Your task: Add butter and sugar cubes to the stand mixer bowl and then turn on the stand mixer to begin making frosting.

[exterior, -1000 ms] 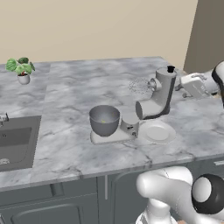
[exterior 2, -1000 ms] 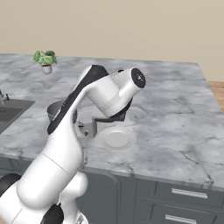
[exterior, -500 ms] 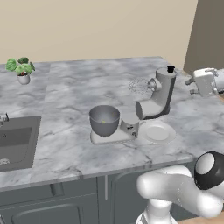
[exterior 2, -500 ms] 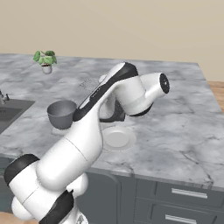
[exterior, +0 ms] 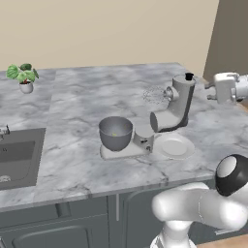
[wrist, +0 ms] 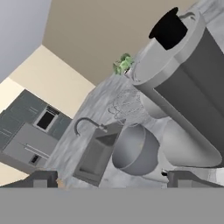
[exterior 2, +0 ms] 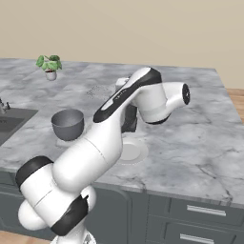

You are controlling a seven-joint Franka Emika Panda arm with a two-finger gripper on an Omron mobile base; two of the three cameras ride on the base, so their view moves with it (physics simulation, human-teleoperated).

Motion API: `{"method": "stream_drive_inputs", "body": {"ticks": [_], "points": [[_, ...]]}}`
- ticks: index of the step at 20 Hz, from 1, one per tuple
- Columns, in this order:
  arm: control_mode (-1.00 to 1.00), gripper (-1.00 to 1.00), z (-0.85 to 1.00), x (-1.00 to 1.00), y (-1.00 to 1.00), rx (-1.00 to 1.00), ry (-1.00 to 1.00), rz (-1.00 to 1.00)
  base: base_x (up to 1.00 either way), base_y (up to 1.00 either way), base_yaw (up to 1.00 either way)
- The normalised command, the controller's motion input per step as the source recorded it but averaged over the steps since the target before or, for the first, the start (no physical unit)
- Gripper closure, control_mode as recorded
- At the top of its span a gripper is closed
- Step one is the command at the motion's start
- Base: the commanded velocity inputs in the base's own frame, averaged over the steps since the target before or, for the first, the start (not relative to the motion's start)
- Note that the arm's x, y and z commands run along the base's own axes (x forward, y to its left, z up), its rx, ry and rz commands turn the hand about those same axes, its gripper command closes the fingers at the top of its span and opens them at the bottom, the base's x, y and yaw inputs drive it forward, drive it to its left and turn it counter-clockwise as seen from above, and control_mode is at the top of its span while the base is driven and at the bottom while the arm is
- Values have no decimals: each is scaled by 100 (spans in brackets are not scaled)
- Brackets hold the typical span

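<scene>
one open gripper [wrist: 112, 178] beside mixer head [wrist: 183, 83]

Mixer head: stand mixer [wrist: 192, 83] tilted back, black knob [wrist: 168, 28] on top.
Bowl: stand mixer bowl [wrist: 135, 151] beneath wire whisk [wrist: 124, 105].
Background: sink [wrist: 96, 153].

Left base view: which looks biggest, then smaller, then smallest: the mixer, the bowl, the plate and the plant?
1. Mixer, by far the biggest.
2. Bowl and plate: they look about alike, so I won't rank them.
3. Plant, the smallest, though it stands farther from the camera, which shrinks it.
</scene>
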Motion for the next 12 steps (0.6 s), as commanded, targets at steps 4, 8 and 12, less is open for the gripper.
{"method": "stream_drive_inputs", "body": {"ticks": [4, 8, 12], "points": [[-100, -100, 0, 33, -14, 9, -5, 0, 0, 0, 0], [-100, -100, 0, 33, -17, 5, -3, 0, 0, 0, 0], [-100, -100, 0, 33, -6, 3, -2, 0, 0, 0, 0]]}}
